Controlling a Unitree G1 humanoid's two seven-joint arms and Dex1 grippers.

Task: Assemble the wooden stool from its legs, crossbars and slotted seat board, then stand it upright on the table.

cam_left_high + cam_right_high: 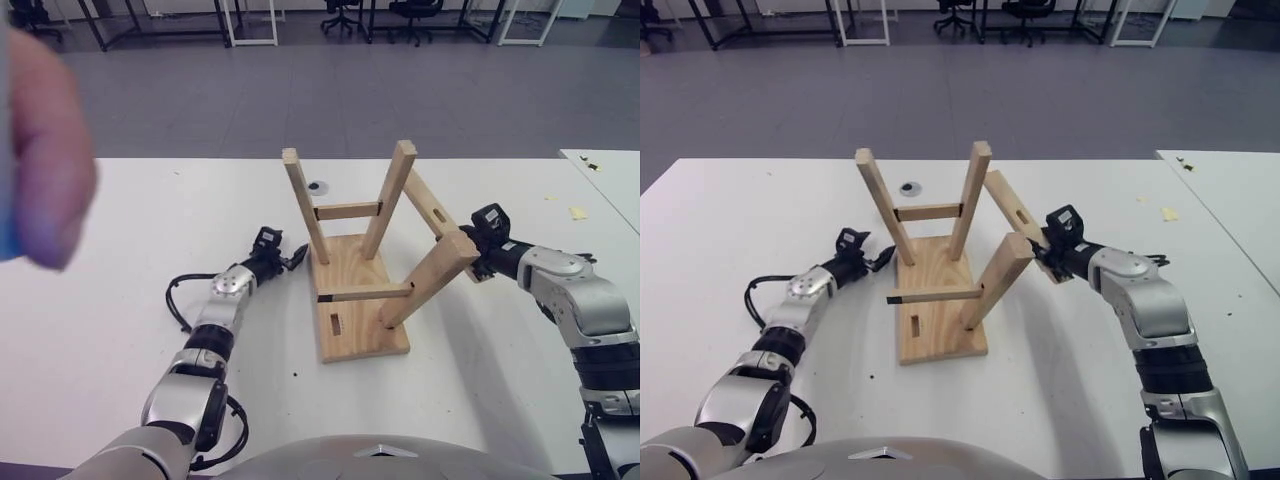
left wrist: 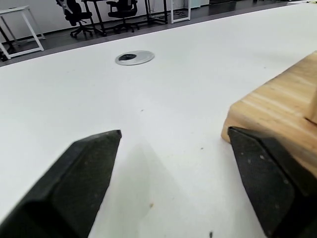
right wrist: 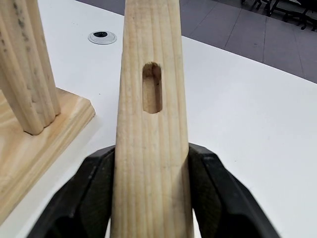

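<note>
Leg-fitting step, seemingly: right claw [image 3: 151, 191] clamps slotted leg [image 3: 151, 59]; left claw [image 2: 173, 134] wide, seat board [image 2: 277, 99] beside it. Next: likely mortise alignment.

Seat board [image 1: 365, 330]: pale honey wood, lengthwise grain stripes, one dark slot. Legs [image 1: 303, 200] and crossbars [image 1: 348, 211]: the same light wood, with dark marks at the crossbars' left ends. Slotted leg [image 3: 151, 124]: fine parallel grain, one shadowed oval mortise. Table [image 1: 130, 330]: plain white with a few dark specks. Grommet [image 2: 134, 57]: silver-grey ring, black centre. Left gripper [image 2: 174, 134] and right gripper [image 3: 152, 168]: matt black. Arms [image 1: 580, 290]: silver-grey shells, black joints. Top of frame: grey floor [image 1: 300, 90], black office chairs [image 1: 345, 15]. Right edge: yellow scrap [image 1: 578, 213] on white
</note>
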